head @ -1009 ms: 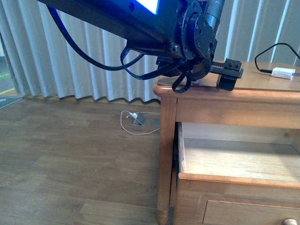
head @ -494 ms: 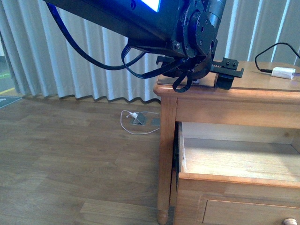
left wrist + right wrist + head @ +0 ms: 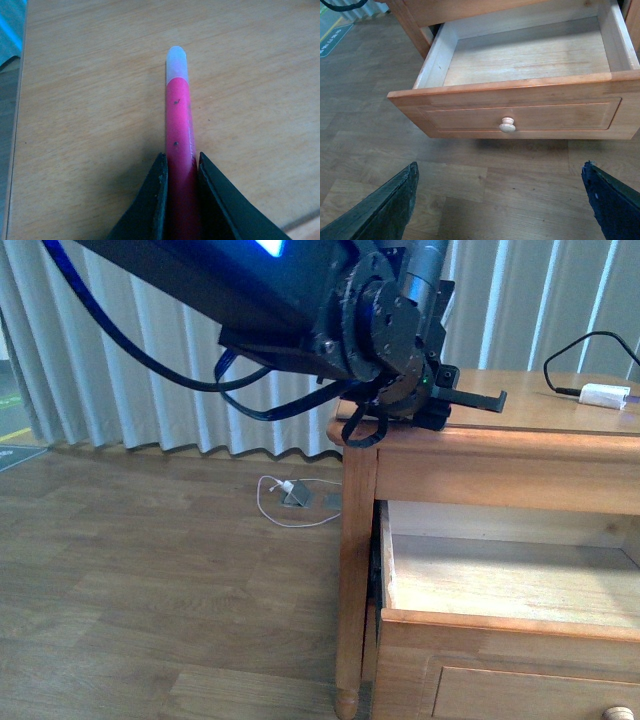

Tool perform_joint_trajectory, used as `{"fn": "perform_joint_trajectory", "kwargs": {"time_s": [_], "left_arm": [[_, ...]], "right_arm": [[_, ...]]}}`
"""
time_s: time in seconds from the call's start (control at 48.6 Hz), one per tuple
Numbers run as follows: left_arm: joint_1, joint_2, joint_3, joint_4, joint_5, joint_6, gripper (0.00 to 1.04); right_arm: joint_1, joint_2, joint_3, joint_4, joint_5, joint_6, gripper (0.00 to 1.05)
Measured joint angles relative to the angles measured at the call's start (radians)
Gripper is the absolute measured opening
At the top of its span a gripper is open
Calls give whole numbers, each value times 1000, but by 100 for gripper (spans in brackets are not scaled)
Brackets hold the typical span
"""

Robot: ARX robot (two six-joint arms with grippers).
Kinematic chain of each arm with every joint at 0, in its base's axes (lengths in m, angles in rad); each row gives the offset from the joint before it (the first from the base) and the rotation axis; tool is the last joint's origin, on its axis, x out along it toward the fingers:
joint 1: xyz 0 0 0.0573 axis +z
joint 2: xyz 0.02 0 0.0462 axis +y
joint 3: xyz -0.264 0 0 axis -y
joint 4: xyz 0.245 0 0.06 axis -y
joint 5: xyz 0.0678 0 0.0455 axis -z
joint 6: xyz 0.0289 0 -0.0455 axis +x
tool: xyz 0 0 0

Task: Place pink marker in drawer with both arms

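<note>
A white charger [image 3: 605, 395] sits far along the dresser top [image 3: 75, 100] from my left pincer [image 3: 181, 157], clamped tight around the pink marker [image 3: 178, 110], white-tipped and dark-specked.

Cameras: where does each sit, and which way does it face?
Front view: on the body, facing the dresser; left arm reaches onto its top.
Left wrist: looks along the left gripper, shut on the pink marker.
Right wrist: looks down into the open drawer; right gripper open.
Shared: front and right wrist both show the drawer.

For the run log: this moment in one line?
left hand: shut on pink marker, over dresser top | right hand: open, facing drawer | drawer: open, empty
</note>
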Motion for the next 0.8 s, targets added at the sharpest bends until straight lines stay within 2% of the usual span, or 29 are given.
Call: {"fn": "perform_joint_trajectory", "kwargs": {"time_s": [0.206,0.391,0.494,0.576,0.803], "left_arm": [[26,-153,-233,191,246,14,15],[27,-294,-377,237,462,90,15],[22,-336,-435,240,538,128,15],[14,-340,-468,245,568,145,15],[-12,-308,-519,250,557,206,15]], "right_arm": [[0,0,0,0,0,0,96],[0,0,0,0,0,0,96],[0,0,0,0,0,0,96],[0,0,0,0,0,0,96],[0,0,0,0,0,0,96]]}}
